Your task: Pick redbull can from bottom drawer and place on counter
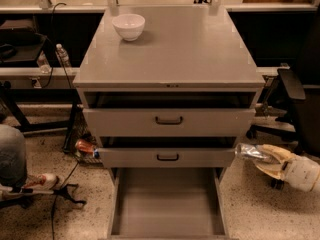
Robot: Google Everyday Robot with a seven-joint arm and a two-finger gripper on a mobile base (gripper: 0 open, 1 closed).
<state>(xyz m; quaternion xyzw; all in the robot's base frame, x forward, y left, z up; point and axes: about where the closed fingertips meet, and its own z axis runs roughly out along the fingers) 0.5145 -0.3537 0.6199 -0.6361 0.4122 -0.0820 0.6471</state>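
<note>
My gripper (260, 160) is at the right of the cabinet, level with the middle drawer, outside the drawers. It is shut on the redbull can (249, 151), a slim silvery can held lying sideways, its shiny end pointing left toward the cabinet. The bottom drawer (167, 204) is pulled open below, its flat grey floor bare. The counter (172, 46) is the broad grey top above, well over the gripper.
A white bowl (128, 26) stands at the counter's back left. Two upper drawers with black handles (168, 119) are partly open. A reddish-orange item (85, 146) lies in a basket left of the cabinet. A black chair (295, 99) stands at the right.
</note>
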